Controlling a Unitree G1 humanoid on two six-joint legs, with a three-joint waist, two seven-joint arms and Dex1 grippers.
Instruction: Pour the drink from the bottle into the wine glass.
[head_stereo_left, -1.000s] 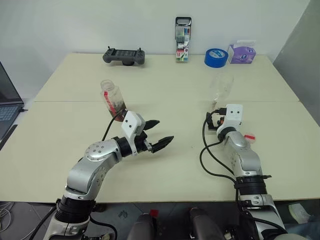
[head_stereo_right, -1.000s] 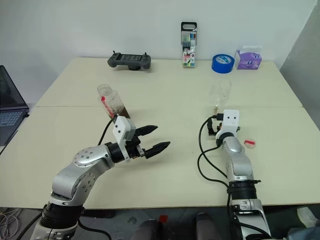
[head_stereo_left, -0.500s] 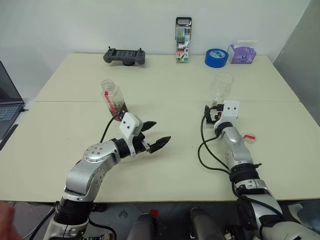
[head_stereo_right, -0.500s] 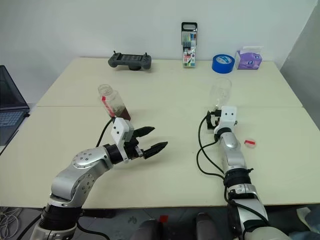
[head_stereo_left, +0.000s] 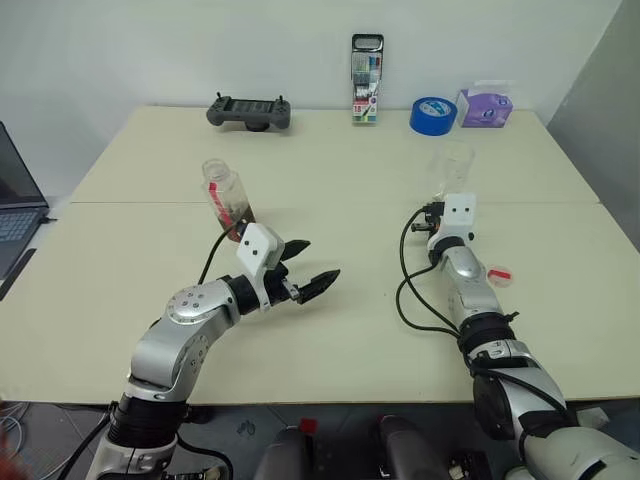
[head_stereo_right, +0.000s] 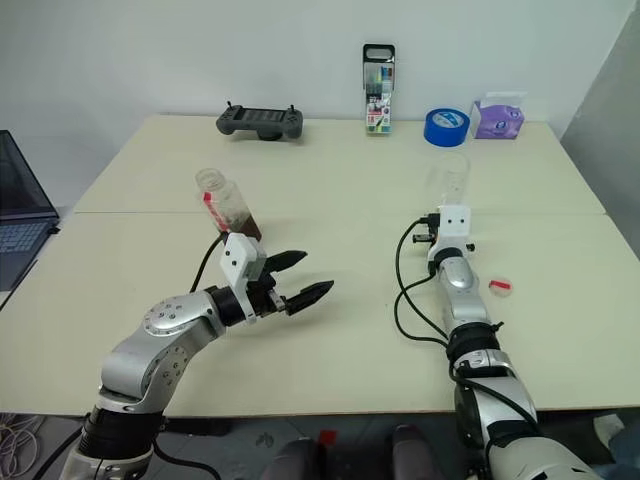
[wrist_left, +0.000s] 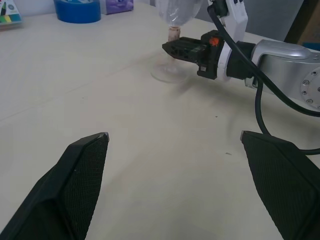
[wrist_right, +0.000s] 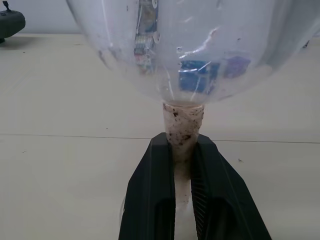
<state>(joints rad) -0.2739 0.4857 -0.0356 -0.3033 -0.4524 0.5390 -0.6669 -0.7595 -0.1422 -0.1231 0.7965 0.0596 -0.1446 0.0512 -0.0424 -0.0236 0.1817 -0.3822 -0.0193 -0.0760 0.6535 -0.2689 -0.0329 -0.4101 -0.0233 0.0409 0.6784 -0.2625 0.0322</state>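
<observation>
Now the right gripper (wrist_right: 182, 155) is clamped on the wine glass (wrist_right: 182, 120) stem, left gripper (head_stereo_left: 305, 265) spread wide beside the bottle (head_stereo_left: 226, 198)

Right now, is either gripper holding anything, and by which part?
The right gripper is shut on the wine glass, its fingers pinching the stem just under the bowl. The left gripper is open and holds nothing.

Matt cream table top (head_stereo_left: 330, 340), smooth with faint specks. Clear glossy wine glass (wrist_right: 175, 50), stem grimy and speckled brown. See-through plastic bottle (head_stereo_left: 226, 198). Matt black finely textured fingers (wrist_left: 80, 185), glossy white plastic wrist housing (head_stereo_left: 458, 212). Shiny blue tape roll (head_stereo_left: 432, 115).
</observation>
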